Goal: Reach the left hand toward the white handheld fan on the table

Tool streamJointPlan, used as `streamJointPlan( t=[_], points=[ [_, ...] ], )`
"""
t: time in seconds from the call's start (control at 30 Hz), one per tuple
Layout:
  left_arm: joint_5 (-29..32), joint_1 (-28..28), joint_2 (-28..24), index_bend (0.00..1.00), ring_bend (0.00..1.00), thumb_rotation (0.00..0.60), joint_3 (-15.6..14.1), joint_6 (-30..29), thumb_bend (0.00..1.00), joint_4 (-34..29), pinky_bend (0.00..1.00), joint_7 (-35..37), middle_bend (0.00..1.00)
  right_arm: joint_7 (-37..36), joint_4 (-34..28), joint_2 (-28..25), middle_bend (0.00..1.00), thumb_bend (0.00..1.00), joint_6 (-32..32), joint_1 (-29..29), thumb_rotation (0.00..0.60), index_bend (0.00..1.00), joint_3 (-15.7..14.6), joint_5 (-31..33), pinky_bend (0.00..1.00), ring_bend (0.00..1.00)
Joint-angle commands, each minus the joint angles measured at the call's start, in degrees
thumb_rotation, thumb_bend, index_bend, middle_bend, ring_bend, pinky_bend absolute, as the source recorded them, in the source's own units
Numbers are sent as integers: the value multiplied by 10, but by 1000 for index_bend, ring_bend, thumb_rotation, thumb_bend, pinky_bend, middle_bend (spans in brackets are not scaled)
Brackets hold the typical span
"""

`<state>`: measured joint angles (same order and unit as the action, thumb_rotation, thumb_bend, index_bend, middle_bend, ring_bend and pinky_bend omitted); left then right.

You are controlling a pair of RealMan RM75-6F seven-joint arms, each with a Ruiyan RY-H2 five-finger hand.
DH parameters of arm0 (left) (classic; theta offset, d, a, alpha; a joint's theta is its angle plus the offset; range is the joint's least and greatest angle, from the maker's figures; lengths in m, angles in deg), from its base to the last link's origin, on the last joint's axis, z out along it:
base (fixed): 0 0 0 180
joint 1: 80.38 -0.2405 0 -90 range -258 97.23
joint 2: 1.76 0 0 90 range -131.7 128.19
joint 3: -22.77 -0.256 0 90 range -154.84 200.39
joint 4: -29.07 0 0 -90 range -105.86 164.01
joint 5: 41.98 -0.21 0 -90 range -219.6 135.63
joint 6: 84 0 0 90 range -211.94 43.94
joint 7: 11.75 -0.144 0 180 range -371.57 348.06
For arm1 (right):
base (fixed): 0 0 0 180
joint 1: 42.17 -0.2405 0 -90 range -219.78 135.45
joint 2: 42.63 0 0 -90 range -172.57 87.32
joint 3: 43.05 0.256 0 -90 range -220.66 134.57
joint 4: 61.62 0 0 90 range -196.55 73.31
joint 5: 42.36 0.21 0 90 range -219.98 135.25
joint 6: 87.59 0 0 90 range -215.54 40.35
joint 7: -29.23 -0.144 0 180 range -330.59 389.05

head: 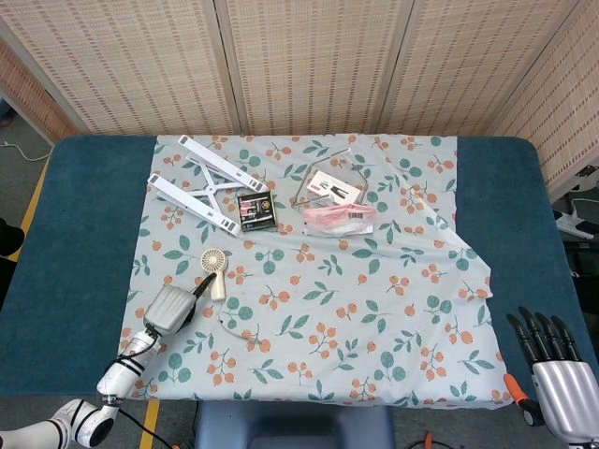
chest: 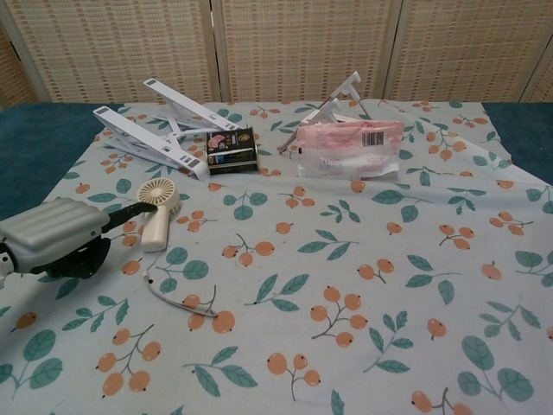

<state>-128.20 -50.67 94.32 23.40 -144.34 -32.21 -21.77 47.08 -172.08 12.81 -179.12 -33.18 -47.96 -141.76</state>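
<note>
**Head view and chest view: left hand beside fan, right hand off the cloth**

Left hand (head: 171,307): low over the floral cloth (head: 374,309) at the near left; grey back uppermost. One dark finger (chest: 130,210) extends forward, its tip touching or just short of the fan head; which, I cannot tell. Other fingers are tucked beneath the palm in shadow. Nothing is held. Whether it is clenched or released cannot be told.

Fan (head: 214,268): white, handheld, lying flat on the cloth just ahead and to the right of the left hand; round head farther from the robot, handle pointing back toward it.

Cord (chest: 168,298): thin, white, curved, on the cloth right of the left hand and nearer than the fan.

Stand (head: 201,185): white, folding, two long bars, well beyond the left hand at the far left of the cloth.

Box (head: 255,210): small, dark, just right of the stand.

Pink packet (head: 340,217): beyond and far to the right of the left hand, in front of a wire frame (head: 323,178).

Right hand (head: 554,369): past the cloth's near right corner, over the blue table (head: 75,243); dark fingers straight and apart, grasping nothing.
</note>
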Motion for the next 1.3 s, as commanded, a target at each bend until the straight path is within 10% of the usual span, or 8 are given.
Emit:
streamJointPlan(
  t=[0.03, 0.37, 0.57, 0.73, 0.8, 0.97, 1.3],
  points=[
    [3, 1, -1, 33, 969, 600, -1, 5, 931, 0, 1000, -2, 1000, -1, 0, 0, 0, 191, -1, 0, 600, 0, -1, -1, 0, 0],
    [18, 7, -14, 60, 968, 600, -2, 26, 935, -18, 1000, -7, 1000, 1, 0, -1, 0, 191, -7, 3, 600, 0, -2, -6, 0, 0],
    [-48, -13, -42, 0, 918, 600, -7, -90, 827, -68, 1000, 52, 994, -1, -3, -5, 0, 191, -13, 7, 600, 0, -8, -18, 0, 0],
    [-109, -57, -110, 0, 793, 600, -32, -214, 598, -170, 983, 95, 798, -8, -7, -12, 0, 191, -17, 11, 600, 0, -16, -34, 0, 0],
    [-135, -92, -152, 0, 637, 600, -64, -265, 519, -218, 857, 122, 617, -12, -9, -16, 0, 191, -19, 12, 600, 0, -21, -41, 0, 0],
    [-167, -205, -264, 0, 13, 600, -179, -361, 395, -264, 165, 146, 19, -27, -16, -32, 0, 191, -32, 21, 600, 0, -35, -67, 0, 0],
    [-176, -274, -333, 0, 0, 558, -193, -426, 340, -265, 46, 168, 0, -69, -24, -59, 0, 191, -23, 20, 600, 0, -55, -90, 0, 0]
  ],
)
